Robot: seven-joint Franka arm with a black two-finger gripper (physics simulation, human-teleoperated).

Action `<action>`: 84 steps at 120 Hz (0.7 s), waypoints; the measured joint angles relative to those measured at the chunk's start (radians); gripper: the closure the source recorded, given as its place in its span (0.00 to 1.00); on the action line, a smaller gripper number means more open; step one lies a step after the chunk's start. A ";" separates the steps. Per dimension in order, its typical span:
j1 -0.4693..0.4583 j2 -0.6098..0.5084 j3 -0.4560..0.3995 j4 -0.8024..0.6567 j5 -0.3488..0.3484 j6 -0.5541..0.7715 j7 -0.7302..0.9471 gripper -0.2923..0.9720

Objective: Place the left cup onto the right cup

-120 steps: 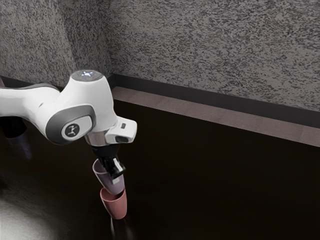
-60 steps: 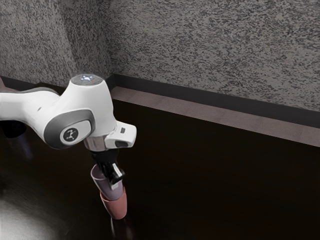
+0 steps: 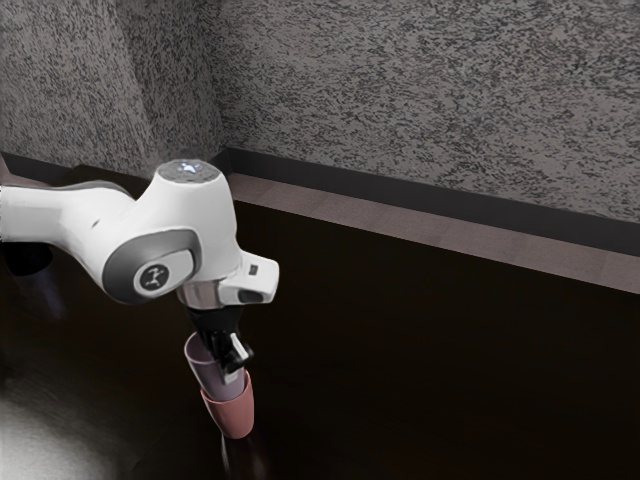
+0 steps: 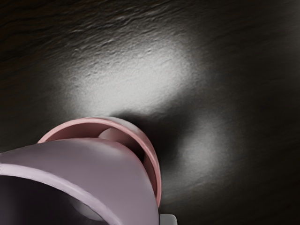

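Your gripper hangs at the rim of the mauve cup, on the side toward the exterior view's right. Neither view lets you tell whether it is clamped on that rim or free of it. The mauve cup sits with its base down inside the pink cup and leans toward the exterior view's left, so its mouth stands above the pink rim and off-centre from it. A second ago its base was at the pink cup's mouth; half a second ago it had already dropped in, and it has barely moved since. What has changed is the arm, whose white wrist housing has shifted a little toward the exterior view's right. The pink cup stands upright on the dark table, where it was. In the wrist view the mauve cup lies just under the hand and covers most of the pink cup, whose rim curves around it. A pale glare lies on the table beyond.
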 joint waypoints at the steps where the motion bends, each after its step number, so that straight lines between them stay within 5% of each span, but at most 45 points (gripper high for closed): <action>1: 0.000 0.004 0.000 0.000 0.000 0.002 0.000 0.85; 12: 0.001 0.042 0.001 0.006 0.002 0.018 -0.002 0.84; 47: 0.001 0.000 0.001 0.009 -0.001 0.041 0.002 0.41; 66: 0.001 -0.093 -0.013 0.068 -0.003 -0.027 0.003 0.31; 84: 0.000 -0.036 0.080 0.282 -0.003 -0.150 0.007 0.27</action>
